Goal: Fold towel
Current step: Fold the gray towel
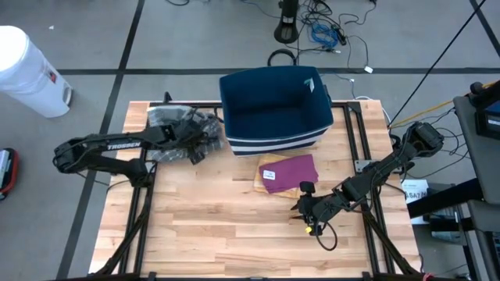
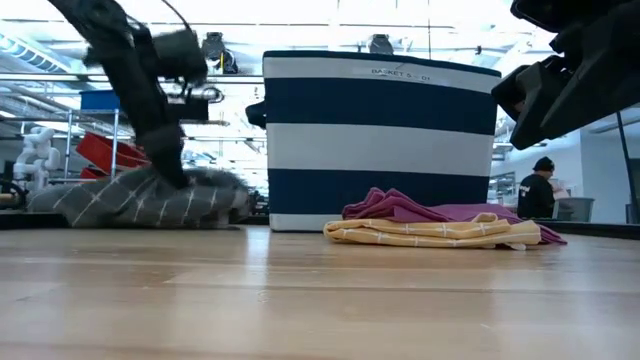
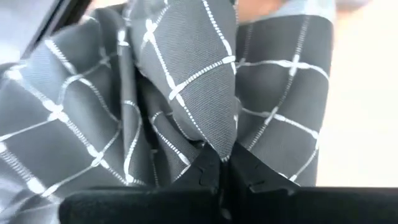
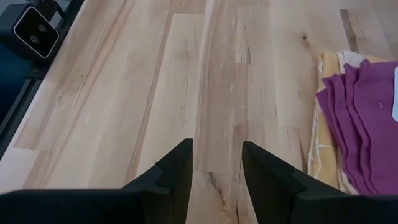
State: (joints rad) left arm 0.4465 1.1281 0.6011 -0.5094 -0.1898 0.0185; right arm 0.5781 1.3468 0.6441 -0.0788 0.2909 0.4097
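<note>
at the counter's far left corner, left tool is pinching the grey towel; next, lifting it clear to spread. right tool is waiting half-open near folded towels.

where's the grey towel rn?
The grey towel lies bunched at the table's far left in the high view, just left of the striped basket, with the left gripper shut on a fold of it.

Grey white-checked towel; navy-white striped basket; purple cloth; yellow cloth.
</note>
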